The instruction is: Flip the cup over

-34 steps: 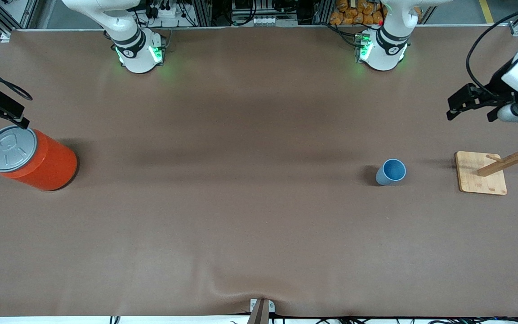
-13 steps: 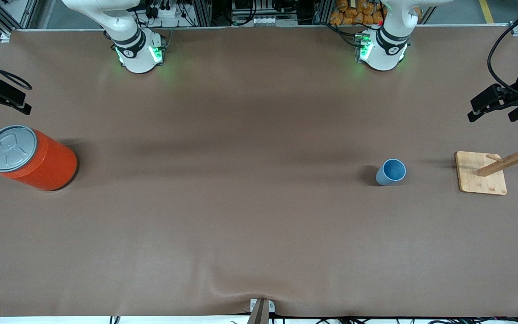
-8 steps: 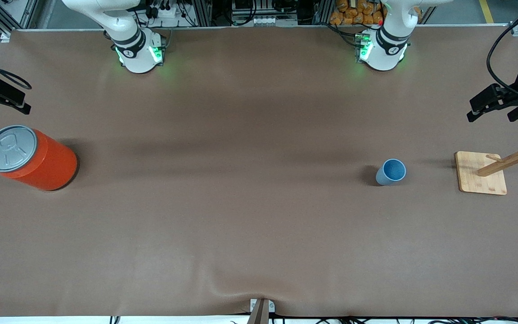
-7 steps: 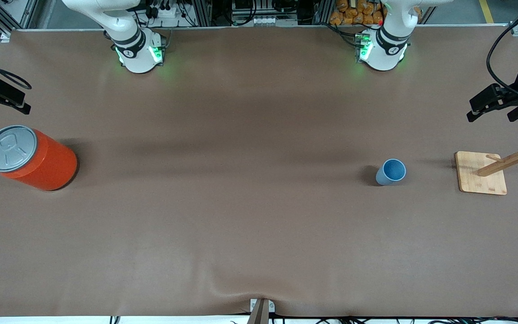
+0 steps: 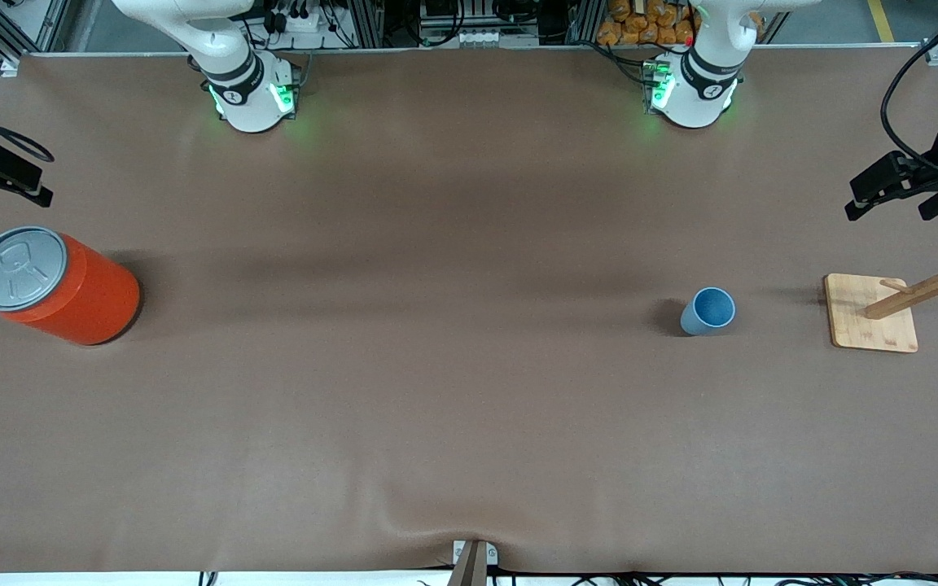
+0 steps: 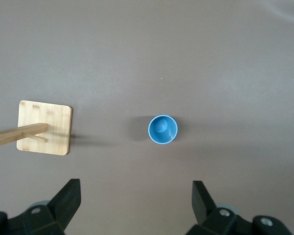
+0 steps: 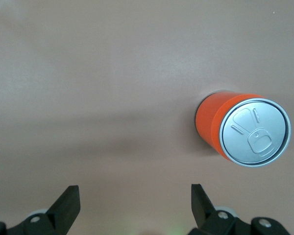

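I've got the cup [image 5: 708, 311] standing upright, mouth up, on the surface [image 5: 453, 391] toward the left arm's end, near the wooden rack [image 5: 873, 312]. Left claw [image 6: 136, 204] hangs over that end, fingers spread wide, holding nothing. Right claw [image 7: 135, 203] sits high near the orange can [image 5: 56, 285], also wide open and empty, though it's partly cropped in the front view.

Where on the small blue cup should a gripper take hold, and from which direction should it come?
The cup stands upright with its mouth open upward, on bare table beside the wooden stand. Probably best: grip the outer wall just below the rim, coming down from above with fingers on either side. The open left gripper, high toward its own end of the table, seems best placed.
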Controlling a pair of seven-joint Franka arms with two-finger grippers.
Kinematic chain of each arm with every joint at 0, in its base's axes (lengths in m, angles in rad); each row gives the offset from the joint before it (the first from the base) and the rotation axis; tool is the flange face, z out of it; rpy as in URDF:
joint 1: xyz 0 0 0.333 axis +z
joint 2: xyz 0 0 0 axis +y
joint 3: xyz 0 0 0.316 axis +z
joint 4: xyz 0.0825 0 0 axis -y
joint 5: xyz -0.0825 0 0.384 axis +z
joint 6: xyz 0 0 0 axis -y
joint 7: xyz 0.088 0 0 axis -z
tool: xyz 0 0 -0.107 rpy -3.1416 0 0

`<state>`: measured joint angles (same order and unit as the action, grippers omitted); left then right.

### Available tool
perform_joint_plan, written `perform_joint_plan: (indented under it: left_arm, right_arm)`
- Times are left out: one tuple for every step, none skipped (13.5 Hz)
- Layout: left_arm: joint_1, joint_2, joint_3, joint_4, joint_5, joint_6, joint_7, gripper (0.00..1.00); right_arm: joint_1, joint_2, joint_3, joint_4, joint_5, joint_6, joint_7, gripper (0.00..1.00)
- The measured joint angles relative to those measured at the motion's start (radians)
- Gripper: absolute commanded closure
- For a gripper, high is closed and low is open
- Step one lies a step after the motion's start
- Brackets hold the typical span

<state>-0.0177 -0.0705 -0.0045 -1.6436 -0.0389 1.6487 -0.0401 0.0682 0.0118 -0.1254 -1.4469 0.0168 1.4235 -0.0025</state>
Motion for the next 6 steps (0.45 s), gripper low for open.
perform_joint_plan:
  left_arm:
    - [0.000,0.000,0.000,0.000,0.000,0.000,0.000,0.00]
    - [0.000,0.000,0.000,0.000,0.000,0.000,0.000,0.00]
    - [0.000,0.000,0.000,0.000,0.000,0.000,0.000,0.00]
    - [0.000,0.000,-0.001,0.000,0.000,0.000,0.000,0.00]
    - [0.000,0.000,-0.003,0.000,0.000,0.000,0.000,0.00]
    - [0.000,0.000,-0.008,0.000,0.000,0.000,0.000,0.00]
  right_arm:
    - [-0.001,0.000,-0.001,0.000,0.000,0.000,0.000,0.00]
    - [-0.001,0.000,-0.001,0.000,0.000,0.000,0.000,0.00]
    - [-0.001,0.000,-0.001,0.000,0.000,0.000,-0.001,0.00]
    - [-0.001,0.000,-0.001,0.000,0.000,0.000,-0.001,0.00]
    - [-0.001,0.000,-0.001,0.000,0.000,0.000,-0.001,0.00]
    - [-0.001,0.000,-0.001,0.000,0.000,0.000,-0.001,0.00]
